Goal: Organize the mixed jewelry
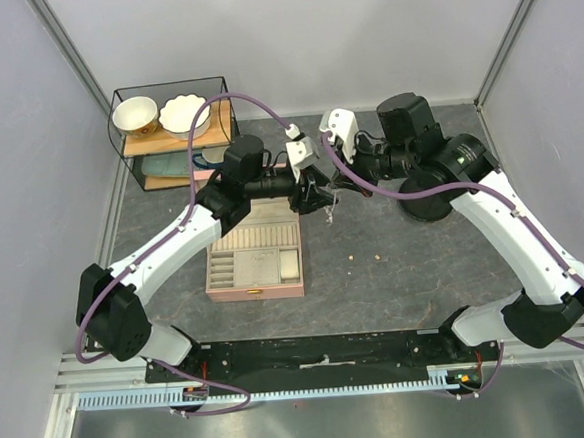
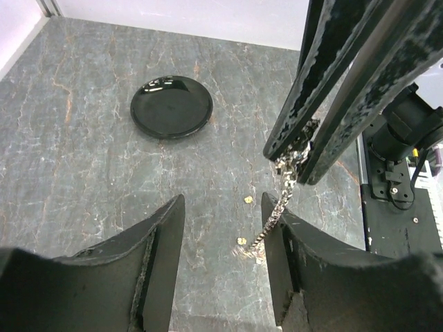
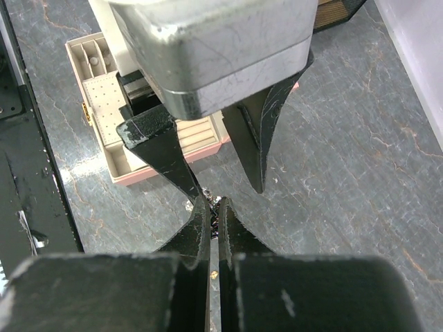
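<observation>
A thin silvery chain (image 2: pixel 282 190) hangs above the table, and my right gripper (image 3: pixel 215 202) is shut on its top end (image 3: pixel 219 211). The chain's lower end dangles beside the inner face of one of my left gripper's fingers (image 2: pixel 291 263). My left gripper (image 2: pixel 223 200) stands open just below, its jaws on either side of the hanging chain. Two tiny gold beads (image 2: pixel 247 200) (image 2: pixel 241 241) lie on the table under it. From above, both grippers (image 1: pixel 318 199) (image 1: pixel 337 181) meet right of the pink box, with the chain (image 1: pixel 330 214) below them.
The open pink jewelry box (image 1: pixel 254 252) lies left of the grippers. A black round disc stand (image 2: pixel 172 107) sits farther out on the table, partly under the right arm. A wire shelf with two bowls (image 1: pixel 170 127) stands at the back left. Two beads (image 1: pixel 350 262) (image 1: pixel 379 259) lie mid-table.
</observation>
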